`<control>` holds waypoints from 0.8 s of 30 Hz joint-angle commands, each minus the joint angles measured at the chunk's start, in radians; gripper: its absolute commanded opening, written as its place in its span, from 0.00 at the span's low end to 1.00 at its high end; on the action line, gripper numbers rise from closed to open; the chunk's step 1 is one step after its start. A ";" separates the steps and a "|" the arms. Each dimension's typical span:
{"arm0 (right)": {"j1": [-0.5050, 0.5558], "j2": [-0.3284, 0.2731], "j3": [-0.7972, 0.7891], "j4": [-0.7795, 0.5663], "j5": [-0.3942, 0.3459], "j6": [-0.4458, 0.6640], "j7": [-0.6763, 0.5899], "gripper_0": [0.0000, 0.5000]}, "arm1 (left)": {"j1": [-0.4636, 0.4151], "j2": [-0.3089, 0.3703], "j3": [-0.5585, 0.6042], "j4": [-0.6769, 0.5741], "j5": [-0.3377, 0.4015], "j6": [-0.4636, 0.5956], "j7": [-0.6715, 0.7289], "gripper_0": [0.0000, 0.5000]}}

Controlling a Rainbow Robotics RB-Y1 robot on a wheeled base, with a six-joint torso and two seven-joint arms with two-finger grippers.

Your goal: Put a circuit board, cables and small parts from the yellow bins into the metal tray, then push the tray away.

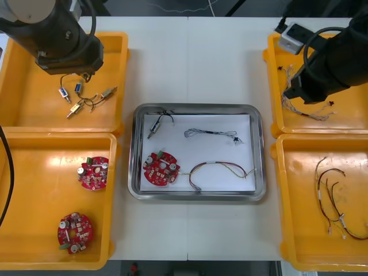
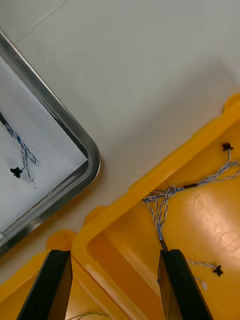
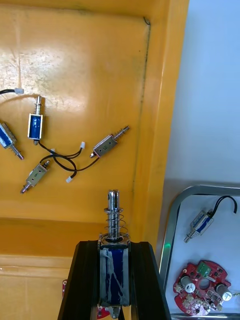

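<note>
Looking from the front, my arms hang over the far left bin and the far right bin, with the metal tray between them. At the left wrist, my left pincer pinches a small metal part above its bin, the tray off to the right. At the right wrist, my right pincer stands spread and empty over its bin's rim, a blue and white cable just beside one finger.

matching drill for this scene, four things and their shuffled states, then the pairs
1 left hand
2 right hand
3 metal tray
4 near left yellow bin

a open, over the far right yellow bin
b holds two red circuit boards
c shut on a small metal part
d holds one red circuit board

Pairs: 1-c, 2-a, 3-d, 4-b
</note>
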 commanded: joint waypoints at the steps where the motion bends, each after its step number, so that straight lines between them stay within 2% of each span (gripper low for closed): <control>1: 0.048 -0.036 -0.074 -0.036 -0.015 0.003 -0.092 1.00 | 0.000 -0.021 -0.059 -0.050 0.021 0.008 0.087 0.00; 11: 0.163 -0.122 -0.170 -0.036 -0.022 0.003 -0.317 1.00 | -0.001 -0.069 -0.204 -0.082 0.053 0.005 0.122 0.00; 18: 0.229 -0.157 -0.252 -0.036 -0.031 0.003 -0.429 1.00 | -0.004 -0.111 -0.316 -0.082 0.050 -0.071 0.181 0.00; 24: 0.306 -0.179 -0.307 -0.043 -0.044 0.003 -0.494 1.00 | -0.004 -0.138 -0.421 -0.082 0.020 -0.150 0.234 0.00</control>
